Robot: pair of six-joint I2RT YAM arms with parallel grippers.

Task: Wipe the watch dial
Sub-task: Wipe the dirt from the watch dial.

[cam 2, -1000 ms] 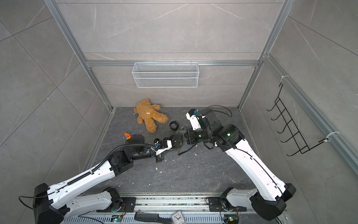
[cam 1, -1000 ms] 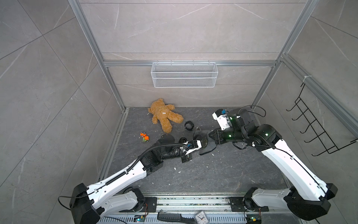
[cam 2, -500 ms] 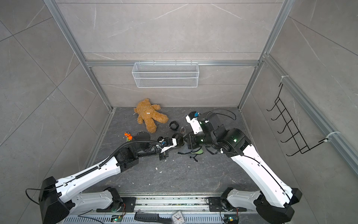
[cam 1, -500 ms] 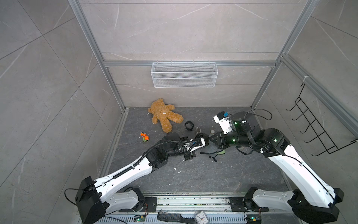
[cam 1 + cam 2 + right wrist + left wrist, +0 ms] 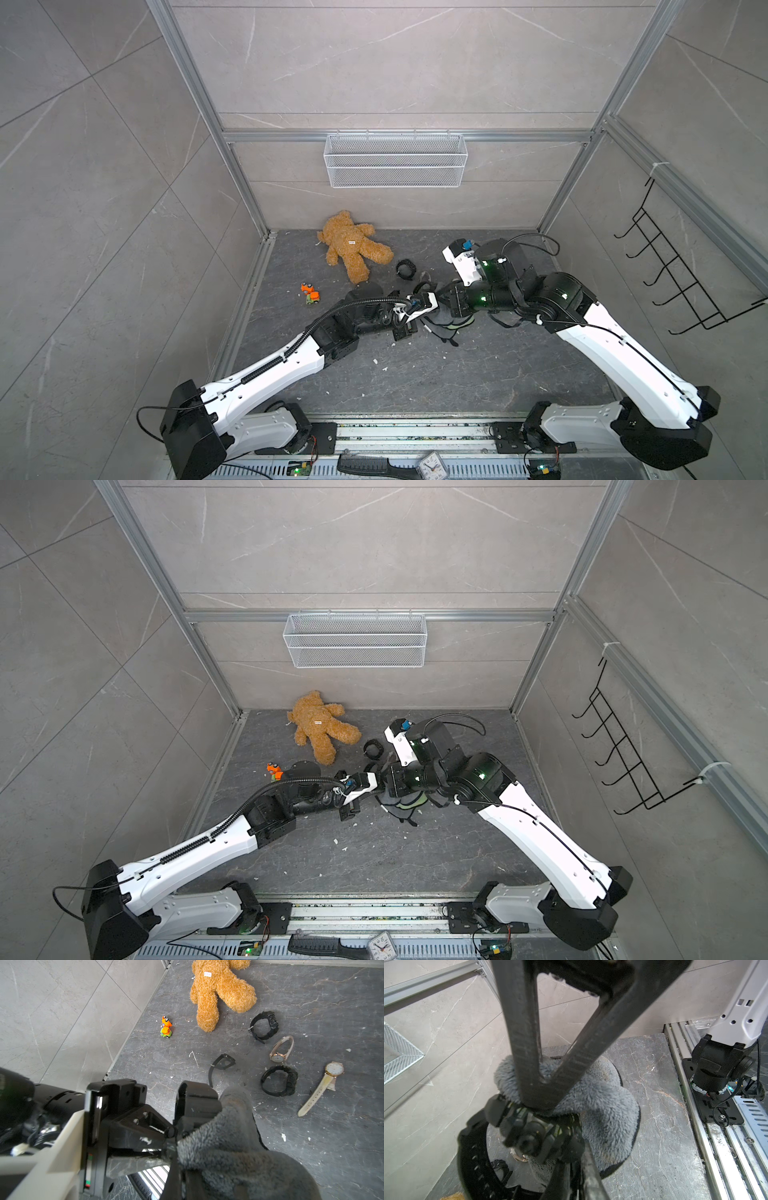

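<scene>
A chunky black watch (image 5: pixel 533 1134) hangs in the air above the floor, and my left gripper (image 5: pixel 571 1159) is shut on its strap. The strap loops off to one side (image 5: pixel 473 1159). My right gripper (image 5: pixel 178 1159) is shut on a grey fluffy cloth (image 5: pixel 234 1159). That cloth (image 5: pixel 598 1105) is pressed over the watch's face, so most of the dial is hidden. In both top views the two grippers meet tip to tip mid-floor: left gripper (image 5: pixel 430 301), right gripper (image 5: pixel 446 297), with the cloth (image 5: pixel 453 324) drooping below them.
Several other watches lie on the floor: two black ones (image 5: pixel 264 1026) (image 5: pixel 279 1080), a rose-gold one (image 5: pixel 280 1051), a white-strapped one (image 5: pixel 324 1084). A teddy bear (image 5: pixel 353 247) and toy car (image 5: pixel 311 293) lie at the back left. A comb (image 5: pixel 374 465) and clock (image 5: pixel 432 467) rest on the front rail.
My left gripper shifted the watch slightly. My right gripper carried the cloth leftward until it met the watch; the cloth now lies against the face.
</scene>
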